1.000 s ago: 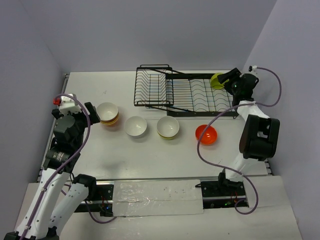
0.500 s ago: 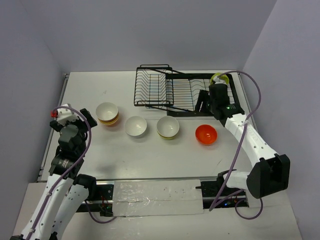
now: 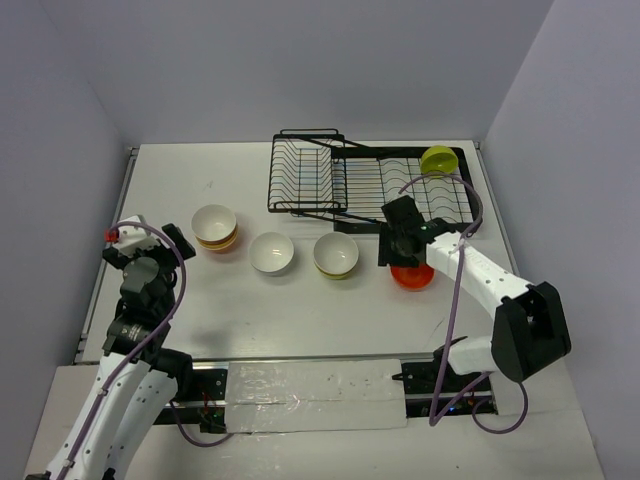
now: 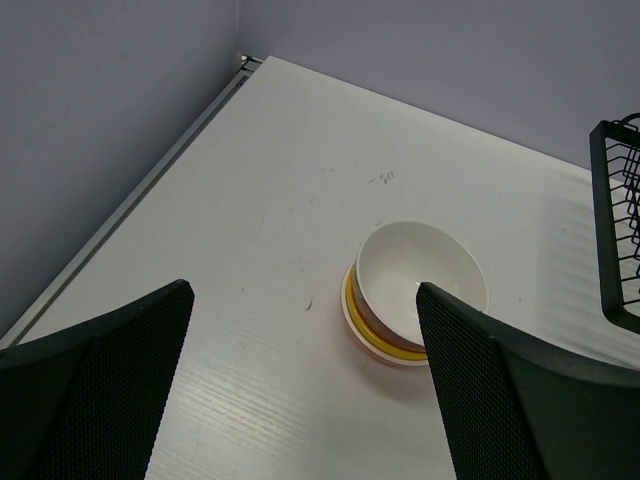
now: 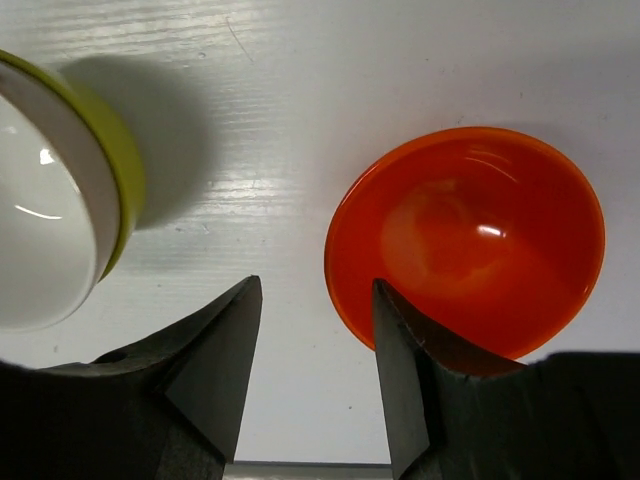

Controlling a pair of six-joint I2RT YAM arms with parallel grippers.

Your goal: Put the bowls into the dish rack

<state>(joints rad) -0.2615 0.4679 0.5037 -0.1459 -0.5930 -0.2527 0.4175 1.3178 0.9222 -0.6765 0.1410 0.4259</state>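
Note:
The black wire dish rack (image 3: 375, 190) stands at the back, with a lime-green bowl (image 3: 438, 160) at its far right end. On the table lie a stack of bowls, white inside (image 3: 215, 227), a white bowl (image 3: 272, 253), a white bowl stacked in a yellow-green bowl (image 3: 336, 255) and an orange-red bowl (image 3: 415, 272). My right gripper (image 3: 396, 243) is open and empty above the orange-red bowl's (image 5: 470, 240) left rim; in the right wrist view (image 5: 315, 290) one finger overlaps the rim. My left gripper (image 3: 152, 242) is open and empty, short of the stack (image 4: 415, 265).
The yellow-green bowl (image 5: 50, 230) lies just left of my right gripper. A rack corner (image 4: 620, 230) shows at the right edge of the left wrist view. The purple wall meets the table's left edge (image 4: 130, 205).
My right arm left the lime-green bowl in the rack's right end and swung forward and left to the orange-red bowl. My left arm drew back and down a little.

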